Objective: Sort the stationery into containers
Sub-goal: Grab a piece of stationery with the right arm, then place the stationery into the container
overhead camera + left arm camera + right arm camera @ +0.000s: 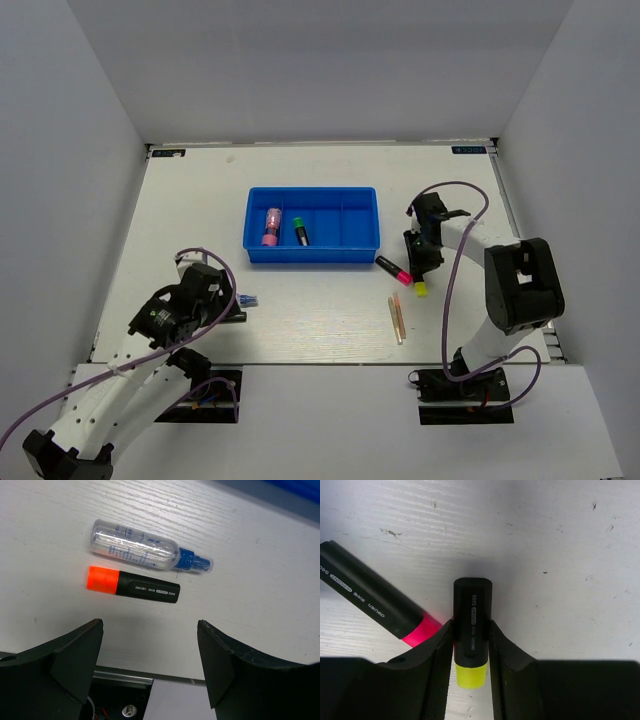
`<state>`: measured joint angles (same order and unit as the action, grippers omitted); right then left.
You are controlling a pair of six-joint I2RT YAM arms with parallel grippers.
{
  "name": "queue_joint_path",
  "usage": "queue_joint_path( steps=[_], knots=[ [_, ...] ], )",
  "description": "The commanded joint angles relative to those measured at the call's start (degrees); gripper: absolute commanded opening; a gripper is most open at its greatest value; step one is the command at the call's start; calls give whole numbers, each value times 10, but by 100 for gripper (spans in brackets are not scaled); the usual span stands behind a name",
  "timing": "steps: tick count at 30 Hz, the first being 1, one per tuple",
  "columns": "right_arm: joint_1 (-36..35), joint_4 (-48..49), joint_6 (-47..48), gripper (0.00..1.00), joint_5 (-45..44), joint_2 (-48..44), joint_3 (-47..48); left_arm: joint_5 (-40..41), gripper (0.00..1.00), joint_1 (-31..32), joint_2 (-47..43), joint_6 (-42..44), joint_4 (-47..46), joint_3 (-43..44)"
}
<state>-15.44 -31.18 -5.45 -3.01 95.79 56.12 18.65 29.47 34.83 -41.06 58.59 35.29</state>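
Right fingers [471, 625]: closed on the black barrel of the yellow-capped marker [472, 600], one on each side; the marker seems to be at bench level.
Marker's axis: in line with the fingers, cap toward the wrist, so the grip crosses its narrow width.
Neighbour: the pink-capped marker [375, 605] lies aslant, its cap just beside one finger; whether they touch I cannot tell.
Way to the tray: the blue tray [358, 226] lies to the arm's left and slightly farther off; the right arm is the nearer one.
Tray contents: a pink tube [270, 226] in the leftmost compartment, a green-capped marker [300, 231] in the next.
Left fingers [150, 630]: spread wide, empty, over the orange-capped marker [134, 585] and clear bottle [145, 550], which lie side by side.
Surface: white bench [300, 310], flat, faintly grained.
Room: plain white walls on three sides; thin sticks [397, 318] lie near the right arm.
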Motion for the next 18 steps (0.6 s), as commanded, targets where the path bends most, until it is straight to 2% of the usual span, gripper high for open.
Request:
queue_joint_path(
  steps=[1,5,10,15,18],
  knots=[
    [2,-8,17,0,1,-26,-4,4,86,1,-3,-4,7,-1],
    [-1,-17,49,0,25,-90,20,0,86,1,6,-3,4,5],
    [-5,-39,85,0,111,-124,96,-10,86,1,22,-8,-1,12],
    [-19,-78,96,0,250,-112,191,-12,86,1,23,-16,0,16],
    [-48,-78,64,0,335,-62,267,-11,86,2,23,-19,1,22]
  ],
)
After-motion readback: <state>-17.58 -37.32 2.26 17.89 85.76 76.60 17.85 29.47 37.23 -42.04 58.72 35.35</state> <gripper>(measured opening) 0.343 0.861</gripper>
